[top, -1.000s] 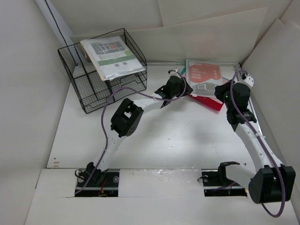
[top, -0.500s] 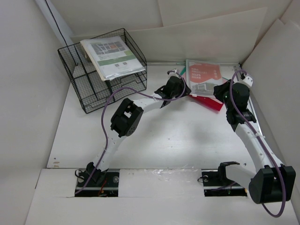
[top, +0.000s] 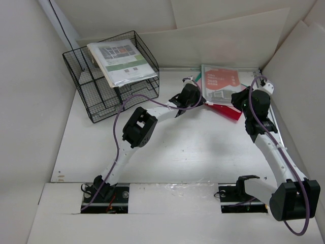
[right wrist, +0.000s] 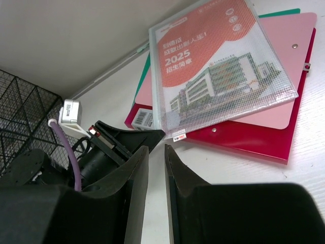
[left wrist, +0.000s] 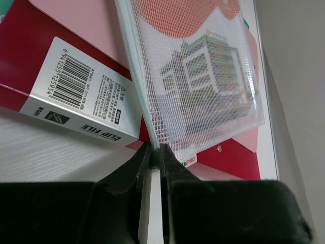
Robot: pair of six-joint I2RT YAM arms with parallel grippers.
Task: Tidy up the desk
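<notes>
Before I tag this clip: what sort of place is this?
Probably a robot test cell staged as an office: white boards around the desk, wire basket of papers, red clip file.

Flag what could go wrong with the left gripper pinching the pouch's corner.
1. The left gripper pinches only the thin corner edge of the pouch, so it may slip free when lifted.
2. The pouch lies on the red folder; dragging it could pull the folder along.
3. The right gripper hovers to the right of the left one, so the arms could bump.
</notes>
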